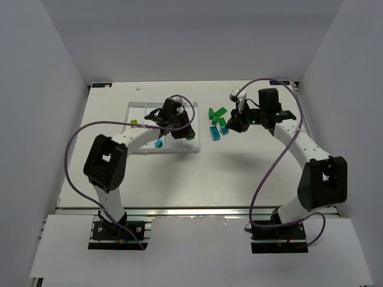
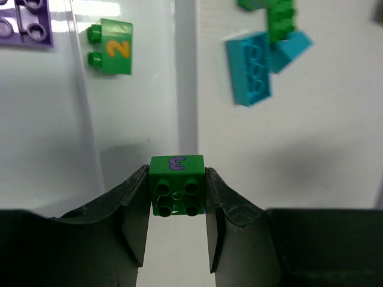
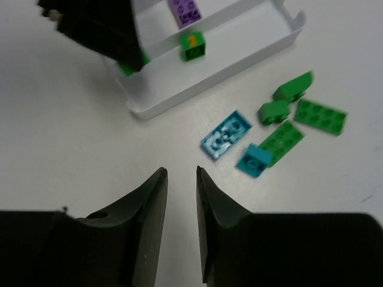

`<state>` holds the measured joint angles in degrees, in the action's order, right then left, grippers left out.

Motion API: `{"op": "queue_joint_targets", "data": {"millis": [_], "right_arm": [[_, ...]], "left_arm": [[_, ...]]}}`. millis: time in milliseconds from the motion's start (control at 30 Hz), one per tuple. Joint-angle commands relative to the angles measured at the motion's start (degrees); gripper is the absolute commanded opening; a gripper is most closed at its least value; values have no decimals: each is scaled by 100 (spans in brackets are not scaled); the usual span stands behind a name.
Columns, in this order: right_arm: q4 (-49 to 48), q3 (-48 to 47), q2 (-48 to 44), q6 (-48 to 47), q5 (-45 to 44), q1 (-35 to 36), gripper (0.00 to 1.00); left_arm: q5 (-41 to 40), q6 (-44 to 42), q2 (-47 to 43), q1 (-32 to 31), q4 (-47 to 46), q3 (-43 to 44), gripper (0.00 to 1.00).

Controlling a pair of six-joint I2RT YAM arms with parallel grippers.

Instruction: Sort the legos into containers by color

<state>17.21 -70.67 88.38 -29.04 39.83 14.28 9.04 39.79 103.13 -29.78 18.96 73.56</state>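
Observation:
My left gripper (image 2: 177,203) is shut on a green brick with a purple "3" (image 2: 177,192) and holds it over the right edge wall of the white tray (image 2: 185,89). In the tray lie a green brick marked "2" (image 2: 111,46) and a purple brick (image 2: 27,24). The top view shows the left gripper (image 1: 182,130) at the tray's right side. My right gripper (image 3: 181,173) is narrowly open and empty, above bare table near a teal plate (image 3: 226,135), a small teal brick (image 3: 254,161) and several green bricks (image 3: 320,116).
In the top view the loose pile of green and teal bricks (image 1: 216,119) lies between the tray (image 1: 140,107) and the right gripper (image 1: 232,124). A teal brick (image 1: 158,143) and a yellow-green brick (image 1: 134,122) lie in the tray. White walls enclose the table.

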Motion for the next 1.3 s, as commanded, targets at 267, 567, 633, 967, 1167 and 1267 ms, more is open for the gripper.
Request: {"op": "queue_joint_targets", "data": {"millis": [267, 567, 633, 967, 1167, 1267], "right_arm": [[186, 432, -427, 205, 87, -356, 57], [309, 186, -163, 390, -203, -523, 70], [248, 151, -110, 617, -335, -576, 71], [467, -684, 575, 1401, -2161, -1068, 63], [1429, -1729, 1654, 3, -2254, -1594, 76], [2222, -2196, 1902, -2008, -1472, -1805, 77]], "left_arm": [[-1712, -771, 1754, -441, 1874, 2503, 33], [-1800, -762, 1510, -573, 1989, 2655, 74], [-1791, -736, 1333, -599, 1980, 2567, 75], [-1440, -25, -1495, -634, 417, -173, 13], [-1387, 529, -3131, -634, -59, -1835, 61], [-1527, 731, -3650, -634, 29, -2283, 64]]}}
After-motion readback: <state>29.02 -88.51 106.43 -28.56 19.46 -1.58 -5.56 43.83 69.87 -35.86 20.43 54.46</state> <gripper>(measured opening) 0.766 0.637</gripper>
